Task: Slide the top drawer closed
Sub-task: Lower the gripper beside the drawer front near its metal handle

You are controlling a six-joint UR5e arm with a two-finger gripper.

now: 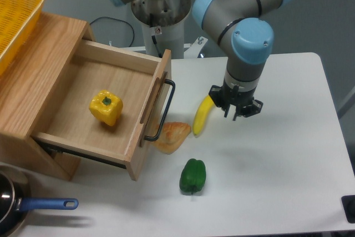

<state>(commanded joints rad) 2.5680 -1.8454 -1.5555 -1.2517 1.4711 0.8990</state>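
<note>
Hovering over the upper end of the banana (202, 116), the end effector (236, 108) grips nothing, its fingers apart. To its left the top drawer (102, 106) stands pulled out with a yellow pepper (106, 107) inside. No readable writing shows anywhere.

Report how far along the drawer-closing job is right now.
Nothing is done yet: the wide light-wood top drawer stands pulled far out, with a yellow bell pepper inside. In hand: the two-finger gripper hangs over the white table at the upper end of the yellow banana, well right of the thin black bar handle, touching neither drawer nor handle. Left: reach the drawer front and push it fully in.
</note>
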